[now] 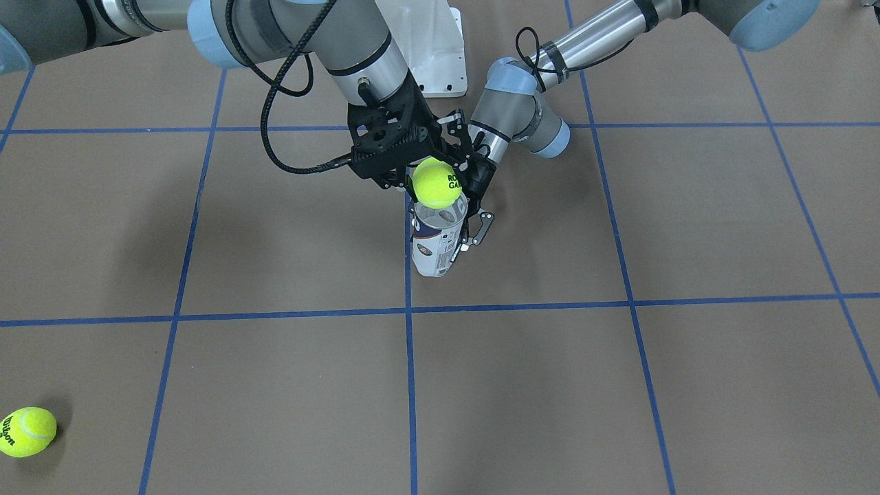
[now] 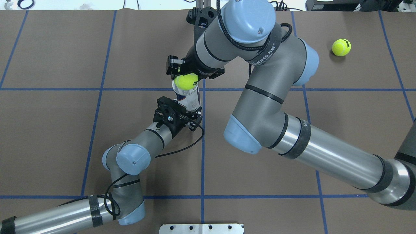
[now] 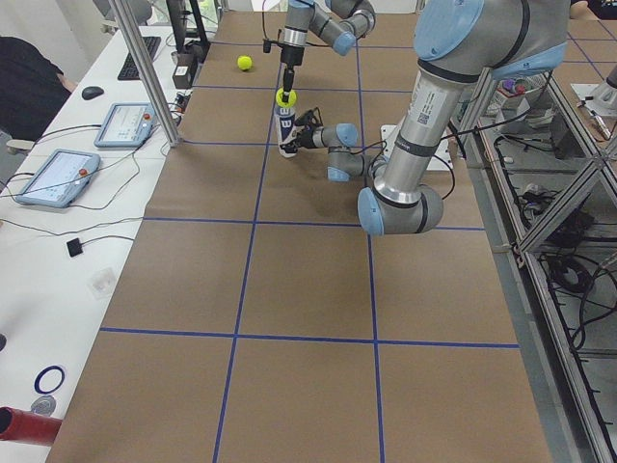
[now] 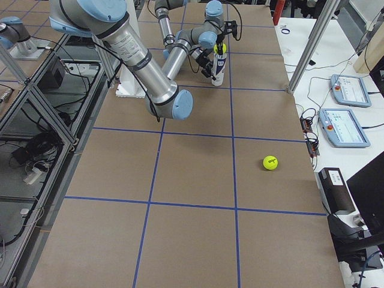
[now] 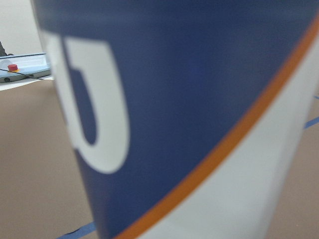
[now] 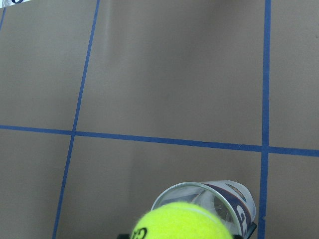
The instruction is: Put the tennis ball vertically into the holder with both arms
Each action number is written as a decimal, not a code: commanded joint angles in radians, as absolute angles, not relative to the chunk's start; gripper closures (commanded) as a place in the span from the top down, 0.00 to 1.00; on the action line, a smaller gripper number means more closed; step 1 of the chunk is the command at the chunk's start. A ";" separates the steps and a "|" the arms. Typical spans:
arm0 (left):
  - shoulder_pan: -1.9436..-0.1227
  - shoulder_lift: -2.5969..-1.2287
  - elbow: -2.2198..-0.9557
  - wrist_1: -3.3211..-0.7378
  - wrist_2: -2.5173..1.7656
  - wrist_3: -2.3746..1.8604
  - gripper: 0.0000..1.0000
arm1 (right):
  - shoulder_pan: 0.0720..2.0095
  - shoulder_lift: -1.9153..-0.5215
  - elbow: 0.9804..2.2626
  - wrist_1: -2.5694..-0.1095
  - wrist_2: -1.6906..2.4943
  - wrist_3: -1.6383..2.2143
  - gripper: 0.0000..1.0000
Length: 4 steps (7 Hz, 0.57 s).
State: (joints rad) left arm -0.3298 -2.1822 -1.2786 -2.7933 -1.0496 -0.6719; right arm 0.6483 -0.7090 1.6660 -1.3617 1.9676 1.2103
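The holder (image 1: 434, 240), a clear tube with a navy and white label, stands upright on the table. My left gripper (image 1: 469, 221) is shut on its side; it also shows in the overhead view (image 2: 190, 113). The label fills the left wrist view (image 5: 174, 124). My right gripper (image 2: 184, 74) points down and is shut on a yellow tennis ball (image 1: 436, 183). It holds the ball right over the holder's open metal rim (image 6: 204, 196). Whether the ball touches the rim I cannot tell. The ball shows at the bottom of the right wrist view (image 6: 182, 223).
A second tennis ball (image 1: 26, 432) lies loose on the brown mat, far out on my right side (image 2: 341, 47). The white pedestal base (image 1: 433, 48) stands between the arms. Blue tape lines cross the mat. Tablets lie beyond the table's far edge (image 4: 348, 90).
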 commanded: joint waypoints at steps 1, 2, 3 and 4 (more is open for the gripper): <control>-0.330 -2.183 -1.281 -2.793 -1.049 -0.672 0.80 | 0.647 -0.709 1.664 -1.362 1.967 1.210 0.00; -0.330 -2.183 -1.281 -2.793 -1.049 -0.673 0.80 | 0.647 -0.709 1.664 -1.362 1.965 1.210 0.00; -0.330 -2.183 -1.281 -2.795 -1.049 -0.673 0.80 | 0.647 -0.709 1.660 -1.361 1.959 1.210 0.00; -0.330 -2.187 -1.284 -2.793 -1.049 -0.673 0.80 | 0.647 -0.704 1.648 -1.359 1.959 1.210 0.00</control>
